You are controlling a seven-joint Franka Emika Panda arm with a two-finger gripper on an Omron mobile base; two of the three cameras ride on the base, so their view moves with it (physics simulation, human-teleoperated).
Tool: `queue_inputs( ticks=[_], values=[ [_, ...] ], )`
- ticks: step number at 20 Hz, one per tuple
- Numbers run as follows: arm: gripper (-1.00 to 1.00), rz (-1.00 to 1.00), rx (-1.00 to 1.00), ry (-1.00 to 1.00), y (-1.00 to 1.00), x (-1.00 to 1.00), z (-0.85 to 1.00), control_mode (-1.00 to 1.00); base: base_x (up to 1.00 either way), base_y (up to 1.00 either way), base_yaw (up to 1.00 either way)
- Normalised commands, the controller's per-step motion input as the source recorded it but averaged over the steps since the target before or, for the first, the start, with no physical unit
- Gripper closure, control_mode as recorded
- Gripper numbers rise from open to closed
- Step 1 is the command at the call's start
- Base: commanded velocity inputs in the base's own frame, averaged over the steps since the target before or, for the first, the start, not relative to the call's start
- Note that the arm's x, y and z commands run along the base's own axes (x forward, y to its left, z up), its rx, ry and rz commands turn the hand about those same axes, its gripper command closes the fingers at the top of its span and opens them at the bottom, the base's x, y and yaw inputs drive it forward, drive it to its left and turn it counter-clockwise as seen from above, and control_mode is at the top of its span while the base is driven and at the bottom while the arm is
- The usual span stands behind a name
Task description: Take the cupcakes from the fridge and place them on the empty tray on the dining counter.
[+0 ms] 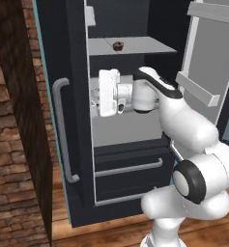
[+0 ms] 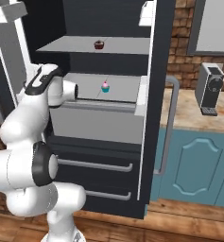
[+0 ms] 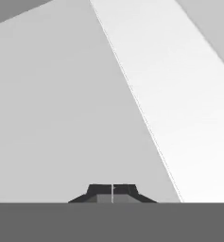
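Shut gripper (image 3: 112, 194) near fridge (image 1: 77, 144) shelf edge

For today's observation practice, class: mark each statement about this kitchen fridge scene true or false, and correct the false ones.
1. The small dark chocolate cupcake sits on the upper light grey shelf of the tall black fridge. True.
2. The tiny pink-frosted cupcake in a teal wrapper sits on the same shelf as the chocolate one. False: it is on the shelf below.
3. The claw is wide open. False: its dark fingertips are pressed together.
4. The claw holds a cupcake. False: nothing is between its fingertips.
5. A grey box-shaped appliance stands on the beige counter beside the fridge. True.
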Motion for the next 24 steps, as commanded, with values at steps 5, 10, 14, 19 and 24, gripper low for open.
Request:
queue_inputs(
  ticks=[5, 10, 14, 19, 24],
  values=[
    [1.0, 0.13, -0.05, -0.11, 1.0, -0.01, -0.96, -1.0, 0.0, 0.0, 0.0],
    [1.0, 0.1, -0.04, -0.17, 1.0, -0.05, -0.63, -1.0, 0.0, 0.0, 0.0],
    [1.0, 0.08, 0.0, -0.2, -0.24, -0.32, 0.33, -1.0, 0.0, 0.0, 0.0],
    [1.0, 0.0, -0.31, -0.46, -1.0, -0.54, 0.55, -1.0, 0.0, 0.0, 0.0],
    [1.0, -0.13, -0.49, -0.33, -1.0, -0.32, 0.28, -1.0, 0.0, 0.0, 0.0]
  ],
)
